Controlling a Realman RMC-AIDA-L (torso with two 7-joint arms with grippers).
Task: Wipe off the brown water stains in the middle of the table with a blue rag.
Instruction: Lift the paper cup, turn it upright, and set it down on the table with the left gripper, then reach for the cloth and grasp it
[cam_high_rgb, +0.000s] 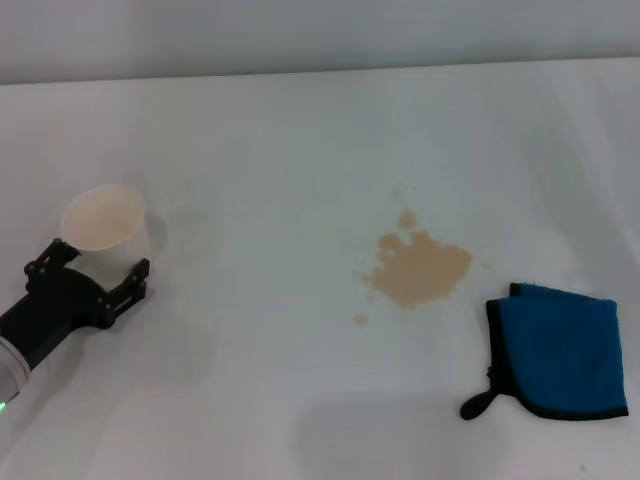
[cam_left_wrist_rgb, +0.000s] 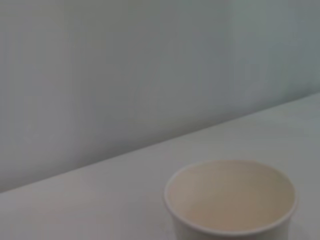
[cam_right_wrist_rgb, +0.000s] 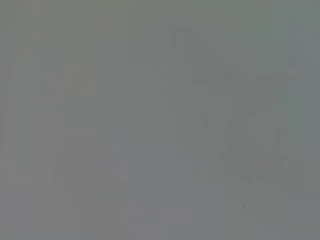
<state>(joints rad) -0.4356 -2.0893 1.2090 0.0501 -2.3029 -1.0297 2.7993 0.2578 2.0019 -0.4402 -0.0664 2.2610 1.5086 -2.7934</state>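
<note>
Left gripper (cam_high_rgb: 100, 262): black fingers spread either side of cream paper cup (cam_high_rgb: 108, 224); real grip or not, cannot tell. Right gripper out of sight. Tan-brown blotch of water stains (cam_high_rgb: 420, 266) unwiped at mid white table (cam_high_rgb: 280, 150), well right of left gripper. Folded blue rag with black edging (cam_high_rgb: 556, 352) untouched, near stains, farther right. All wiping left.

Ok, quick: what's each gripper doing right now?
Left gripper: around the paper cup, grip cannot be told.
Right gripper: not in view.
</note>
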